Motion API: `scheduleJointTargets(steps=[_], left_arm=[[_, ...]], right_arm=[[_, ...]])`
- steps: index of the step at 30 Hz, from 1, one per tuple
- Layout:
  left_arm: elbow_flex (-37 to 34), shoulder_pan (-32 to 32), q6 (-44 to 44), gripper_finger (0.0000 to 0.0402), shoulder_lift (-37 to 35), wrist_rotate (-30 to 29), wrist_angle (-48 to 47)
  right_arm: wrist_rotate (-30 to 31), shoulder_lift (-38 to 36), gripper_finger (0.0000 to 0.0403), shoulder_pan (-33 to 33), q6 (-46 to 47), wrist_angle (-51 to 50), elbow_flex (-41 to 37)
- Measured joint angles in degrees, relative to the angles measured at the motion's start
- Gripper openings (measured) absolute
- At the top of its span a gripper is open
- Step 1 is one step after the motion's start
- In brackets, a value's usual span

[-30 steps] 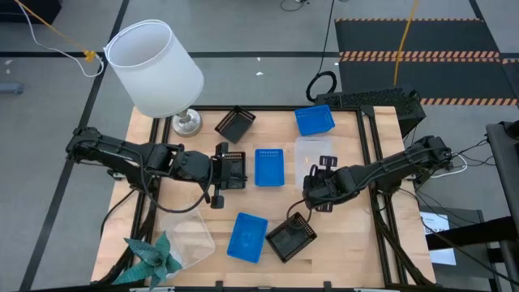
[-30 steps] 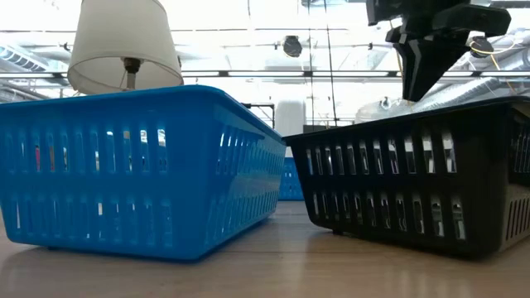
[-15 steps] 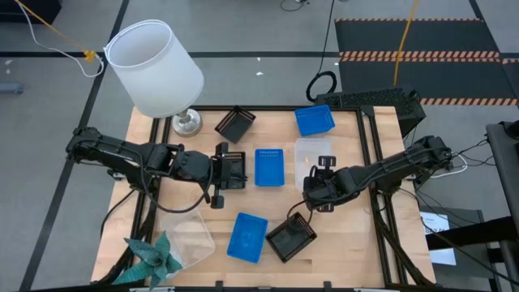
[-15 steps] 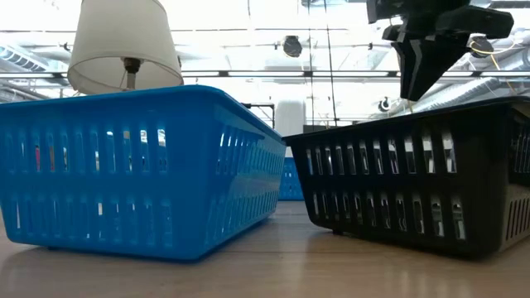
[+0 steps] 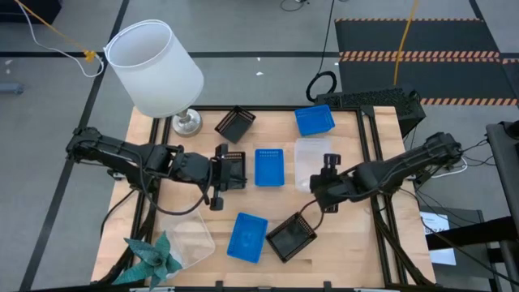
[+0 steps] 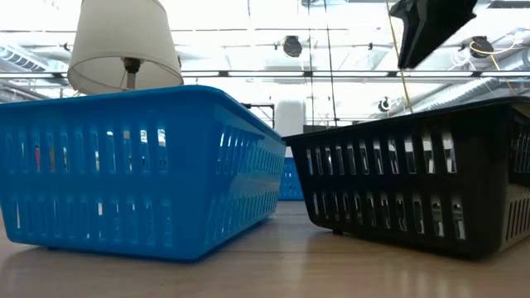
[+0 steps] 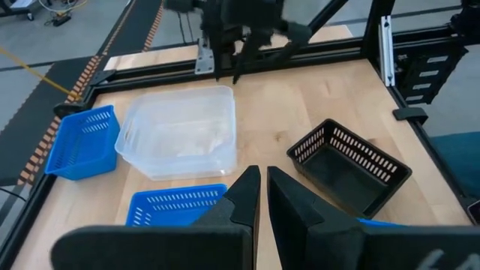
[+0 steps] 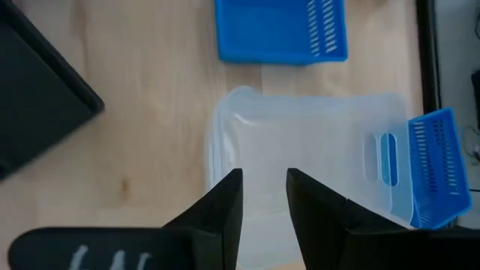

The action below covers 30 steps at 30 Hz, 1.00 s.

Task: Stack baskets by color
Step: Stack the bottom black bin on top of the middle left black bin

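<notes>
My left gripper [image 5: 237,171] [image 7: 262,199] hangs shut over the table's middle left. A black basket [image 5: 233,158] shows under it, and nothing shows between its fingers. Straight under my open right gripper [image 5: 324,180] [image 8: 264,202] sits a nested stack of clear baskets [image 5: 312,154] [image 8: 315,157], clear of the fingers. Blue baskets lie at the middle [image 5: 269,166], far right [image 5: 314,120] and near middle [image 5: 247,237]. Black baskets sit at the far side [image 5: 235,123] and near right [image 5: 292,238]. One clear basket [image 5: 188,235] lies near left.
A white lamp [image 5: 154,69] stands at the far left corner, its base on the table. A teal paper ornament [image 5: 150,258] lies at the near left corner. Black frame rails [image 5: 369,162] run along the table's right edge. Bare wood shows between the middle baskets.
My right gripper has risen from just above the clear stack, drifting a little toward the table's right edge and tipping less steeply; in the low view it climbs almost out of the picture. Its finger gap looks unchanged. The baskets have stayed where they were.
</notes>
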Motion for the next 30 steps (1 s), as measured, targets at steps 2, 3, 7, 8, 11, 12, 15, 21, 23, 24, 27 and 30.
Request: scheduleJointTargets(steps=[2,3,7,8,11,12,15,21,23,24,27,30], left_arm=[[0.0,-0.3,-0.3,0.0031,0.0,0.0,0.0],[0.0,-0.5,-0.3,0.0031,0.0,0.0,0.0],[0.0,-1.1,-0.5,0.0031,0.0,0.0,0.0],[0.0,-1.2,-0.6,0.0031,0.0,0.0,0.0],[0.0,-1.6,-0.7,0.0031,0.0,0.0,-0.4],[0.0,-1.8,-0.7,0.0031,0.0,0.0,-1.1],[0.0,-2.3,-0.9,0.0031,0.0,0.0,-2.9],[0.0,-3.5,-2.1,0.0031,0.0,0.0,-5.6],[0.0,-4.2,-2.2,0.0031,0.0,0.0,-5.7],[0.0,-4.6,-2.4,0.0031,0.0,0.0,-5.7],[0.0,-6.0,-4.1,0.0031,0.0,0.0,-5.7],[0.0,-7.8,-7.5,0.0031,0.0,-0.1,-6.2]], right_arm=[[0.0,-1.9,0.0100,0.0,0.8,0.7,0.0],[0.0,-2.8,0.0100,0.0,1.4,1.1,0.0],[0.1,-5.4,0.0100,0.0,1.9,2.5,0.0],[0.1,-5.8,0.0100,0.0,1.9,2.9,0.0],[0.2,-6.5,0.0100,0.0,1.5,3.9,0.0],[0.2,-6.6,0.0100,0.0,1.0,4.5,0.0],[0.3,-6.6,0.0100,0.0,0.0,6.0,0.0],[0.3,-6.6,0.0100,0.0,-1.6,9.5,0.0],[0.2,-6.6,0.0100,0.0,-1.9,10.0,0.0],[0.2,-6.6,0.0100,0.0,-2.0,10.1,0.0],[0.2,-6.6,0.0100,0.0,-1.9,10.0,0.0],[0.0,-6.6,0.0100,0.0,-1.1,9.9,0.0]])
